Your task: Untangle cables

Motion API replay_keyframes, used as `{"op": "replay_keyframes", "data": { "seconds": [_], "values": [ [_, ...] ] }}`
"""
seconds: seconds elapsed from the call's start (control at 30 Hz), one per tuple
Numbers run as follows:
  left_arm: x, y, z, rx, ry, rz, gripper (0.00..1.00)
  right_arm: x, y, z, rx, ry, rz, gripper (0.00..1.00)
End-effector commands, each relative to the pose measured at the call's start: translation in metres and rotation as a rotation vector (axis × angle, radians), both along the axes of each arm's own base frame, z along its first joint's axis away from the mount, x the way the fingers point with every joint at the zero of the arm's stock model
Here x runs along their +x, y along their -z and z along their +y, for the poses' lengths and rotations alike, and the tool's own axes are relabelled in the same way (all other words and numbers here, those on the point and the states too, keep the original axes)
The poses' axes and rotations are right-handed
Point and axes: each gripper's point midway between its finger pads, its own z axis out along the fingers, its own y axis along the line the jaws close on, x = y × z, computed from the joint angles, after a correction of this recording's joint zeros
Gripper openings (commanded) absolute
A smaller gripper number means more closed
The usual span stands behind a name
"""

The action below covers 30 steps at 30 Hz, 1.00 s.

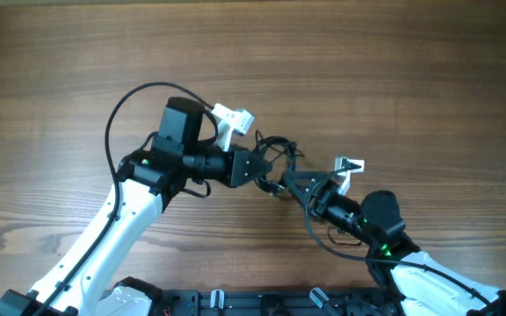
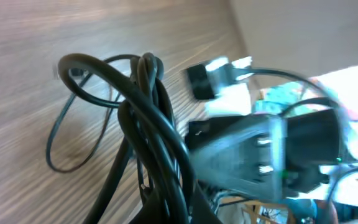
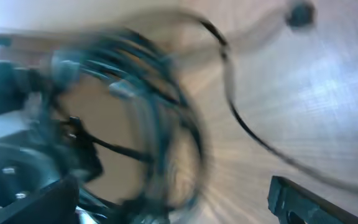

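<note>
Overhead: shows the cables (image 1: 277,160) as one small dark tangle just right of the middle of the table (image 1: 60,70), caught between the left gripper (image 1: 255,167) and the right gripper (image 1: 290,182). Can pick out a few single cords from up here, though fine and knotted.

Left wrist: brings that tangle close and sharp. Shows several cords twisted into one thick strand, rising from the bottom edge to a tight bend near the top. Shows a fat loop (image 2: 82,71) arching off to the left and a thinner loop (image 2: 58,146) hanging in the air above the wood.

Right wrist: gives only a smear of coiled cords in the upper left, one cord trailing down and to the right across the wood, and a dark blurred plug (image 3: 300,14) near the top edge.

Left gripper: clamped tight on the cables, with the strand running straight up from the jaws at the bottom of its own view. Hides its fingers almost wholly behind the cords.

Right gripper: spread wide, holding nothing. Shows its fingers (image 3: 300,200) far apart in the two lower corners of its own view, with the blurred cords beyond them. Cannot tell whether either tip touches the tangle.

Farther out, overhead: shows the white left arm (image 1: 112,228) reaching in from the lower left and the right arm (image 1: 429,272) from the lower right, both black at the wrist, meeting at the tangle.
</note>
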Motion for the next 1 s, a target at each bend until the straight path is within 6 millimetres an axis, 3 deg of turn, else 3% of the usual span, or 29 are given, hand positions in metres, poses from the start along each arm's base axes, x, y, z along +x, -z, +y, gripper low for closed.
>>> {"op": "replay_keyframes", "data": {
  "seconds": [0.0,0.07,0.17,0.23,0.3,0.33,0.37,0.47,0.5,0.57,0.67,0.73,0.8,0.87,0.97],
  "values": [
    [-0.006,-0.034,-0.015,-0.142,0.033,0.043,0.04,-0.001,-0.001,0.001,0.080,0.009,0.111,0.98],
    [-0.011,-0.038,-0.020,-0.155,0.057,0.046,0.04,0.003,-0.001,-0.001,0.094,0.043,0.133,0.73],
    [-0.020,-0.037,-0.027,-0.151,0.087,0.055,0.04,0.005,-0.001,-0.003,0.092,0.054,0.130,0.20],
    [-0.023,-0.035,-0.029,-0.148,0.088,0.079,0.04,0.005,-0.001,-0.003,0.095,0.057,0.133,0.06],
    [-0.025,-0.035,-0.029,-0.149,0.068,0.138,0.04,0.005,-0.001,-0.003,0.108,0.061,0.152,0.06],
    [-0.026,-0.034,-0.030,-0.149,0.060,0.164,0.04,0.005,-0.001,-0.003,0.115,0.063,0.162,0.15],
    [-0.026,-0.034,-0.030,-0.149,0.055,0.179,0.04,0.005,-0.001,-0.003,0.127,0.066,0.179,0.34],
    [-0.017,-0.033,-0.029,-0.137,-0.017,0.219,0.04,0.003,0.000,-0.002,0.136,0.058,0.194,0.72],
    [-0.010,-0.032,-0.028,-0.133,-0.075,0.250,0.04,0.002,0.000,-0.001,0.136,0.052,0.196,0.80],
    [0.000,-0.031,-0.027,-0.133,-0.169,0.315,0.04,0.003,0.000,-0.001,0.149,0.057,0.214,0.83],
    [0.006,-0.031,-0.027,-0.144,-0.247,0.400,0.04,0.008,0.000,-0.005,0.202,0.112,0.282,0.78],
    [0.004,-0.030,-0.028,-0.139,-0.245,0.412,0.04,0.014,0.000,-0.010,0.255,0.171,0.341,0.68],
    [0.000,-0.030,-0.032,-0.137,-0.235,0.423,0.04,0.016,-0.003,-0.011,0.287,0.187,0.361,0.50],
    [-0.002,-0.029,-0.034,-0.134,-0.250,0.449,0.04,0.016,-0.007,-0.010,0.296,0.176,0.346,0.39],
    [-0.003,-0.026,-0.038,-0.117,-0.266,0.443,0.04,0.015,-0.007,-0.010,0.294,0.173,0.347,0.09]
  ]
}}
